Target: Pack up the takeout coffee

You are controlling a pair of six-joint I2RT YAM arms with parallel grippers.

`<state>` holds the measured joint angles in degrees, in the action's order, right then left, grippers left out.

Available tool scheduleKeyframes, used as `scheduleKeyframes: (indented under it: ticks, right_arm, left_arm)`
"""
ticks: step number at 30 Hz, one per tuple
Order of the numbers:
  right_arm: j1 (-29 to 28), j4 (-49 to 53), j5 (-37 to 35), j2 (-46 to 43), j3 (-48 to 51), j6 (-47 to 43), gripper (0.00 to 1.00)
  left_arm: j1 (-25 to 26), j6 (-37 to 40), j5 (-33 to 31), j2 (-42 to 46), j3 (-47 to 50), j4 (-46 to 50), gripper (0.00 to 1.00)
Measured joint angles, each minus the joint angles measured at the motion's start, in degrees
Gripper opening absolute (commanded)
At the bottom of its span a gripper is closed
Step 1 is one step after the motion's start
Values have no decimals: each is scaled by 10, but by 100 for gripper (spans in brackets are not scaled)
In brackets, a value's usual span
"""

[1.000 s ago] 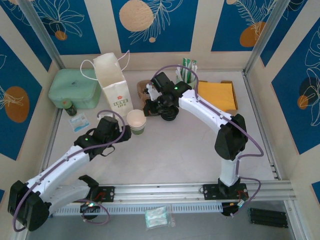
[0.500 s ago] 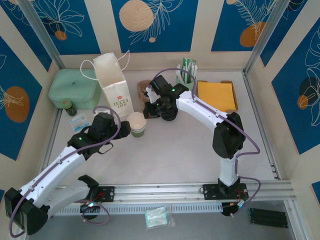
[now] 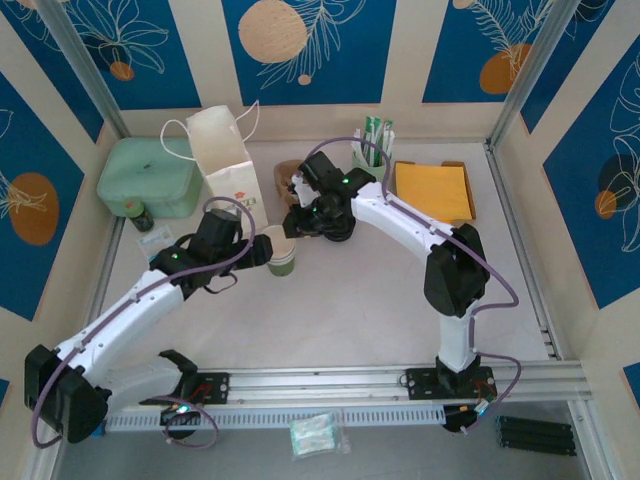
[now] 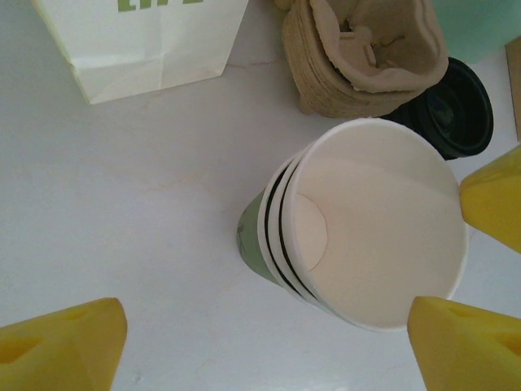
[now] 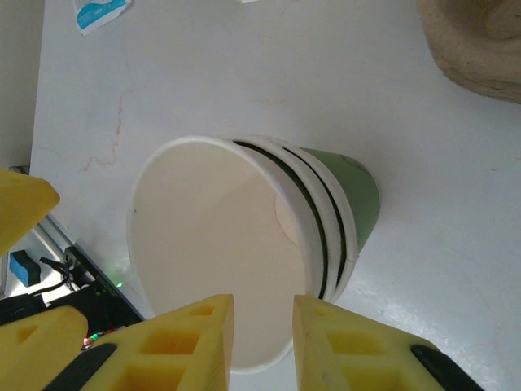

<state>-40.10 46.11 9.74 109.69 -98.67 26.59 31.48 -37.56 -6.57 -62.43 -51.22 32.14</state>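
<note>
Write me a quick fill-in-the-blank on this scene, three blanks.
The round lid near the paper cups is ____. The cups' lower band is ____. The white paper bag stands ____.
Missing words: black; green; upright.

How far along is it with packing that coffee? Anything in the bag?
Early days. Done: nothing visibly; the loose black lids lie on the table by the cardboard carriers, outside the white bag. In hand: the open left gripper straddles the stack of lidless cups, with the right gripper, fingers slightly apart, at its rim. Still to do: grasping the coffee and putting it in the bag.
</note>
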Motion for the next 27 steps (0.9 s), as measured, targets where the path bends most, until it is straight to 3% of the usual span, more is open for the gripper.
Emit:
scheduleKeyframes:
  ticks: [10, 23, 27]
  right_arm:
    - [43, -18, -16, -99, 95, 10, 29]
    - [49, -61, -20, -137, 201, 33, 30]
    - [49, -80, -20, -145, 220, 38, 30]
  left_arm:
    - [-1, 8, 21, -59, -21, -13, 53]
    - [-1, 17, 34, -93, -37, -27, 39]
    - [-1, 21, 36, -96, -37, -27, 27]
